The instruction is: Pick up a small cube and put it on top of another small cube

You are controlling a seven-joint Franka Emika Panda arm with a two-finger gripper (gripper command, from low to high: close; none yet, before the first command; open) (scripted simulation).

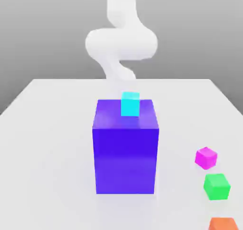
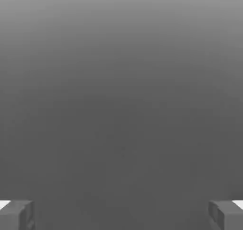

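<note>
The small magenta-pink cube (image 1: 206,158) rests on the white table at the exterior view's right, in front of and to the right of the big block. A small cyan cube (image 1: 130,104) sits on top of the big blue-violet block (image 1: 126,148) in the middle of the table. Behind the block, the white arm (image 1: 121,43) rises at the far side of the table. In the hand view my gripper (image 2: 121,215) is open, its grey fingertips (image 2: 16,215) standing far apart with nothing between them against a plain grey background.
A small green cube (image 1: 217,186) lies just in front of the magenta one. An orange cube (image 1: 223,224) is cut off by the picture's lower edge. The white table (image 1: 47,143) stretches bare to the exterior view's left of the block.
</note>
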